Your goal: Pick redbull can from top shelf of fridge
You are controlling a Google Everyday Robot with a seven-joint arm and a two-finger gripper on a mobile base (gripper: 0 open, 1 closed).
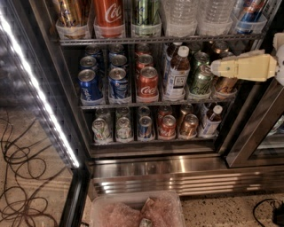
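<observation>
The fridge [146, 166] stands open with its dark inside and wire racks in view. The top shelf [155, 40] carries a row of translucent cups with tall cans and clear water bottles. The redbull can [247, 9], slim and blue-and-silver, stands in a cup at the shelf's far right, its top cut off by the frame. My cream-coloured gripper [214, 68] reaches in from the right at the height of the middle rack, pointing left, below and a little left of the redbull can, in front of a green can [200, 80].
A tall Coca-Cola can [108, 13] and a green can [146, 12] stand on the top shelf. Pepsi cans [90, 84], a Coke can [147, 82] and a white-capped bottle [177, 71] fill the middle rack. The LED strip [40, 95] runs along the left. A plastic bin [137, 210] sits on the floor.
</observation>
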